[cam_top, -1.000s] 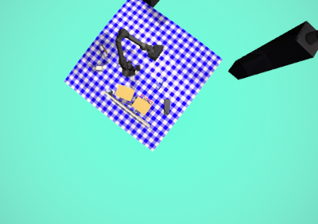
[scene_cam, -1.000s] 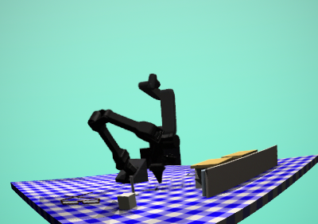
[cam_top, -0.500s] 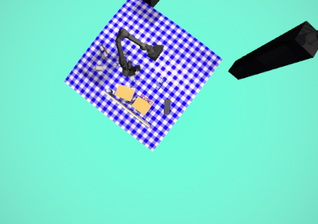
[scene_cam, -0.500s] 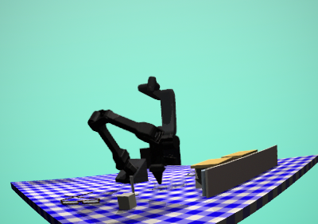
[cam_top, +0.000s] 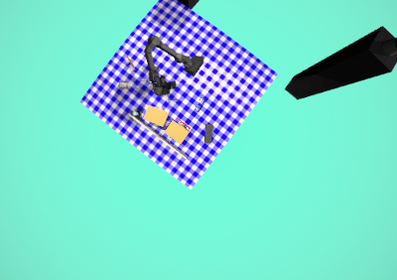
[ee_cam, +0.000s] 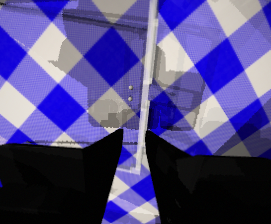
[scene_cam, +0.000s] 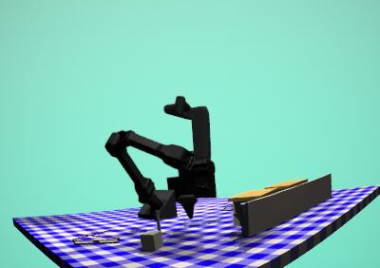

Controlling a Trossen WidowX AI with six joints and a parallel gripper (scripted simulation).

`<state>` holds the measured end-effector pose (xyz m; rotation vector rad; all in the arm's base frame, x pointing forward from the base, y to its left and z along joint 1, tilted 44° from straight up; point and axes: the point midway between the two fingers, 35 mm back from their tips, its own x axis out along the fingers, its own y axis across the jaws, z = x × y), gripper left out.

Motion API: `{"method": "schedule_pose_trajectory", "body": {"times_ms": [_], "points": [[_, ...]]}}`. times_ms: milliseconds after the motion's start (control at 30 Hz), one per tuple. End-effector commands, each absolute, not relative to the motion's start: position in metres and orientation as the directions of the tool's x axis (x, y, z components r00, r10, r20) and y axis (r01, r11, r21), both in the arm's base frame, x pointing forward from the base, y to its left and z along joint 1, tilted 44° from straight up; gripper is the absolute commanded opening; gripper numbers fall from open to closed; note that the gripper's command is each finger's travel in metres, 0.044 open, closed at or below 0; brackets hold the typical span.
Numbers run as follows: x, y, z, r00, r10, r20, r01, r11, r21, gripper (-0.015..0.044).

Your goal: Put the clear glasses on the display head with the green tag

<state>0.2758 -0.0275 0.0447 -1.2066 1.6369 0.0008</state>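
My gripper [scene_cam: 191,216] [ee_cam: 134,133] points down, its fingertips a little apart. The clear glasses [ee_cam: 148,65] show in the wrist view as a long pale bar that runs down between the fingertips, nearer the right finger. No grip on the bar shows. In the exterior view their faint outline shows low at the table beside the gripper. Two tan flat-topped shapes [cam_top: 156,116] [cam_top: 178,131] stand side by side beyond the gripper. The display heads' faces and the green tag cannot be made out.
A long grey wall [cam_top: 161,138] [scene_cam: 290,203] runs along the tan tops. A grey block [cam_top: 123,85] [scene_cam: 152,240] stands near thin brown-framed glasses [cam_top: 130,63] [scene_cam: 96,240]. A dark grey slab [cam_top: 208,133] lies on the far side of the tan tops. Black pillars rise outside the table.
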Motion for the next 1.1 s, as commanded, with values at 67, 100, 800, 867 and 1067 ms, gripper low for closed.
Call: {"method": "schedule_pose_trajectory", "body": {"times_ms": [67, 100, 800, 867, 1067], "points": [[0.272, -0.024, 0.044, 0.06, -0.689, -0.722, -0.691, 0.493, -0.528, 0.0107], [0.272, -0.023, 0.044, 0.06, -0.689, -0.722, -0.692, 0.493, -0.528, 0.0107], [0.276, 0.003, 0.08, 0.064, -0.689, -0.722, -0.694, 0.489, -0.529, 0.02], [0.273, 0.006, 0.081, 0.059, -0.688, -0.723, -0.689, 0.496, -0.528, 0.02], [0.273, 0.006, 0.081, 0.059, -0.688, -0.723, -0.689, 0.496, -0.528, 0.014]]}}
